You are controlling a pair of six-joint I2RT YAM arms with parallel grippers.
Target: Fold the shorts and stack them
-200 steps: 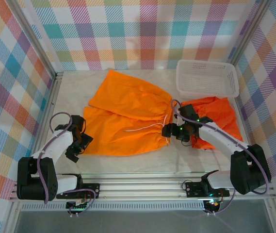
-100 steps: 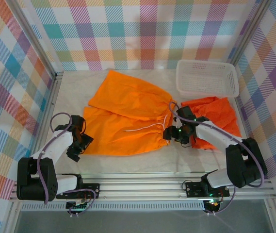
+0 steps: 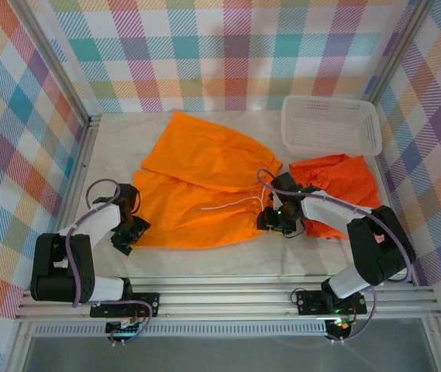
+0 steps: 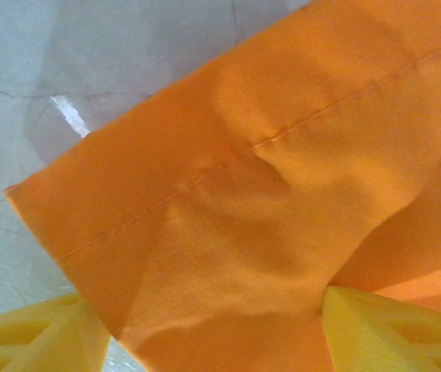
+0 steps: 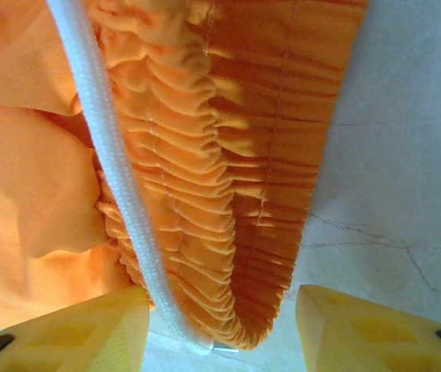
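My left end effector (image 4: pixel 204 310) stands apart, straddling a hem corner of the spread orange shorts (image 4: pixel 267 178); my right end effector (image 5: pixel 222 306) stands apart around their gathered waistband (image 5: pixel 197 178) and white drawstring (image 5: pixel 111 155). The shorts lie flat mid-surface (image 3: pixel 111 147); a crumpled orange pair (image 3: pixel 340 186) sits by the right edge.

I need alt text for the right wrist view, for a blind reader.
Close-up of the gathered elastic waist of orange shorts, a white drawstring lying along it. The waist sits between the two open yellow fingers of the right tool, over a pale table.
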